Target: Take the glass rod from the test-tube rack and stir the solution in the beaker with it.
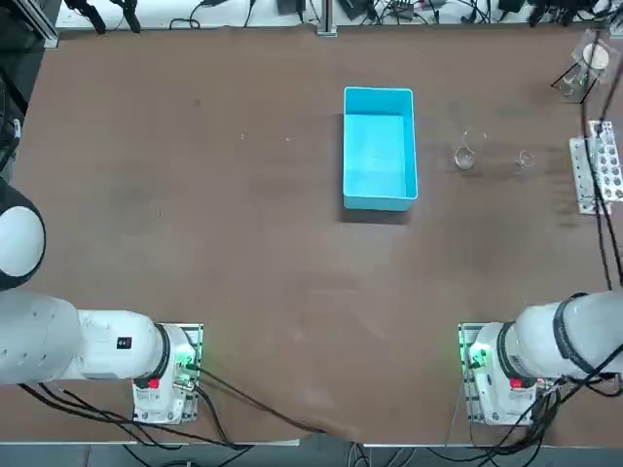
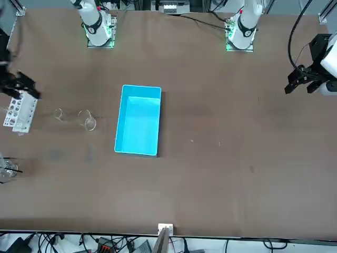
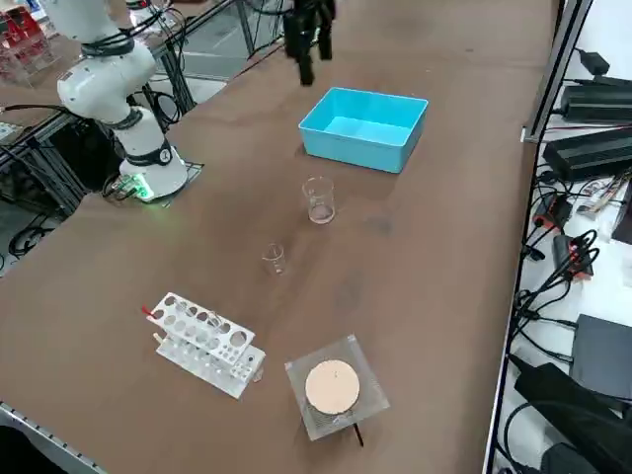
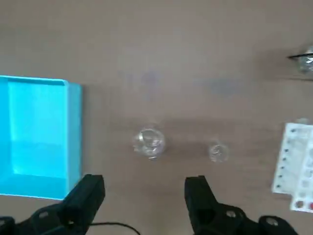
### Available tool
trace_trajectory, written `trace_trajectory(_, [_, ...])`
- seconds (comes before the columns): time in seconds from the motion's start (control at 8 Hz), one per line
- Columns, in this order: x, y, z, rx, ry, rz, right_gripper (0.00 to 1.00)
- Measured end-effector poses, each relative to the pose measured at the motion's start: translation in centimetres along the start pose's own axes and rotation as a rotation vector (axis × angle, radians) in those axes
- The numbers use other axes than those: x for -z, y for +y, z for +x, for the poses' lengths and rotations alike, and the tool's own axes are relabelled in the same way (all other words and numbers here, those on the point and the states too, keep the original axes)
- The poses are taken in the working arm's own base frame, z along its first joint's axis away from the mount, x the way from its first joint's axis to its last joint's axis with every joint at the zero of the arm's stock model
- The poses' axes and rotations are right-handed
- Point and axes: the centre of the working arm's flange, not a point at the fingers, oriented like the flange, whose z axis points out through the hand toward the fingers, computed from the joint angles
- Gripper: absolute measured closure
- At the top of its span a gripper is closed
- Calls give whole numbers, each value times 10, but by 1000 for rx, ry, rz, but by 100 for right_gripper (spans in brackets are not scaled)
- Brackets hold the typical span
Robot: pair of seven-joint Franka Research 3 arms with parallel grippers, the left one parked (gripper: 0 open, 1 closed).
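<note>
The test-tube rack point(image 3: 205, 344) lies flat and white near the table's right edge point(image 1: 599, 165). I cannot make out the glass rod in it. The beaker point(image 3: 318, 199) stands between the rack and the blue tray, with a tinier glass point(image 3: 274, 258) beside it. The solution barely shows through the glass. My right gripper point(image 4: 146, 191) hangs open and empty high above the table, on the robot's side of the beaker point(image 4: 149, 142). In the right side view the gripper point(image 3: 314, 59) shows dark near the top edge. In the front view the gripper point(image 2: 23, 87) shows over the rack point(image 2: 20, 113).
A blue tray point(image 1: 379, 92) sits mid-table, left of the beaker point(image 1: 464, 156). A square mesh pad with a white centre sits on a tripod over a glass vessel beyond the rack, at the far right corner. A black cable runs over the table's right edge point(image 1: 604, 214).
</note>
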Motion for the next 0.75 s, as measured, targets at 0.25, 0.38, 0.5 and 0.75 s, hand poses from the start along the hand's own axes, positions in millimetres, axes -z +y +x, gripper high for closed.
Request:
trace_trajectory(0.25, [2,-17,-12,-8,-16,-4,0])
trace_trajectory(0.38, [2,-8,-23,-21,-21,-1,0])
trace_trajectory(0.5, [3,0,-33,-36,-23,1,0])
trace_trajectory(0.75, [1,2,-39,-39,-30,0,0])
